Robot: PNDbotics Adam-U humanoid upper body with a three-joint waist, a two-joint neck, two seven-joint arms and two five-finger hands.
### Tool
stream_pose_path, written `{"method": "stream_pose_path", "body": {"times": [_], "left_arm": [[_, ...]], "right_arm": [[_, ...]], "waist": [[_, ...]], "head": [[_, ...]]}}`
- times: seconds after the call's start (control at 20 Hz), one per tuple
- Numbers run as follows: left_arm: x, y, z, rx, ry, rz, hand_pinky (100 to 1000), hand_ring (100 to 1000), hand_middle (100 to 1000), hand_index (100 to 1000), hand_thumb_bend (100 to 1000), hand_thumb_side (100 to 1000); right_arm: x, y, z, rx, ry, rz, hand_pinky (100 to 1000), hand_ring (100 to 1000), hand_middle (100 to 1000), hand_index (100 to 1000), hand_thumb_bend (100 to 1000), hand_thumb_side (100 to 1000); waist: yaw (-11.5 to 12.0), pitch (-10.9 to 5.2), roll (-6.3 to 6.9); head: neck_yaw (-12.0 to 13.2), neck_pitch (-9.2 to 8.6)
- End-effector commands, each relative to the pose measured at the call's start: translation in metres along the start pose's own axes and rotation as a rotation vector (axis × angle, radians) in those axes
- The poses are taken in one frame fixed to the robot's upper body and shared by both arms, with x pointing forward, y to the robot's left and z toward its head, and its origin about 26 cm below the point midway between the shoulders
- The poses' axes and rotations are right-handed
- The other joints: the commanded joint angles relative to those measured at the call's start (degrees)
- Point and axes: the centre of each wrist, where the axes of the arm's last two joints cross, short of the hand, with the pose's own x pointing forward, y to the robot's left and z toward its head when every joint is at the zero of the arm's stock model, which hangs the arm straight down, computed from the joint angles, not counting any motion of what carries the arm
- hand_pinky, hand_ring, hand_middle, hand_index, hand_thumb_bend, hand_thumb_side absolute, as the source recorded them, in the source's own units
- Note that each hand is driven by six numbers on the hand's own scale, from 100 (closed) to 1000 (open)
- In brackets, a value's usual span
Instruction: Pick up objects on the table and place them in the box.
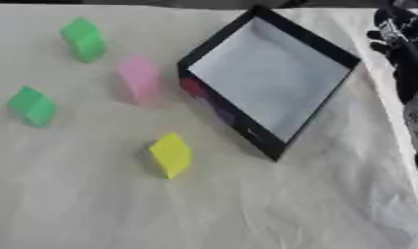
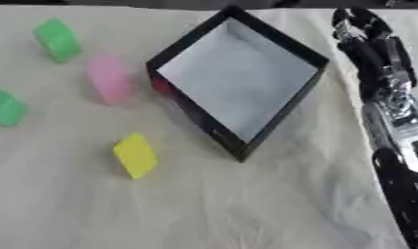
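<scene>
A pale cloth-covered table (image 1: 246, 214) fills both views, creased toward the near edge. Right of centre on it stands the box (image 1: 238, 121), black-walled and turned corner-on like a diamond, its pale floor bare; its glossy left wall mirrors a reddish patch.

The right arm (image 2: 391, 121), black with silver joints, runs along the right edge from near to far, well apart from the box. Some white marking shows on it in the left eye view, too blurred to read. The right hand (image 2: 361, 26) lies at the far right corner beyond the box's right corner, touching nothing; whether its fingers are straight or curled cannot be made out. The left hand shows in neither view.

Four blocks lie loose to the left of the box, nothing standing between them and it. The pink block (image 1: 139, 79) is just beside the box's left wall. The yellow block (image 1: 171, 154) lies near and left of the box's near corner. The far green block (image 1: 83, 40) sits at the far left; the near green block (image 1: 31, 106) lies at the left edge.
</scene>
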Motion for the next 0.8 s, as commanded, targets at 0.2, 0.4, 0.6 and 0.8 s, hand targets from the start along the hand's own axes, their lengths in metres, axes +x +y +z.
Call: {"method": "stream_pose_path", "body": {"times": [0.2,0.4,0.6,0.8], "left_arm": [[0.026,0.047,-0.022,-0.431,-0.093,-0.475,899,832,831,880,308,673],[0.029,0.064,-0.03,-0.748,-0.01,-0.711,881,835,841,888,346,707],[0.034,0.07,-0.033,-0.973,0.068,-0.849,872,831,839,890,367,722],[0.035,0.073,-0.034,-1.063,0.106,-0.911,866,831,840,891,392,719]], "right_arm": [[0.008,-0.009,-0.003,0.0,-0.021,0.039,862,788,823,886,256,467],[0.008,-0.009,-0.003,0.007,-0.018,0.047,861,786,822,886,254,469],[0.007,-0.009,-0.003,0.015,-0.013,0.053,862,786,822,886,253,470],[0.007,-0.009,-0.003,0.019,-0.012,0.058,862,785,821,886,251,471]], "waist": [[0.04,-2.15,0.79],[0.05,-2.15,1.11],[0.06,-2.22,1.42],[-0.03,-2.27,1.62]], "head": [[-0.31,-0.31],[-0.31,-0.31],[-0.09,-0.11],[0.12,-0.03]]}}
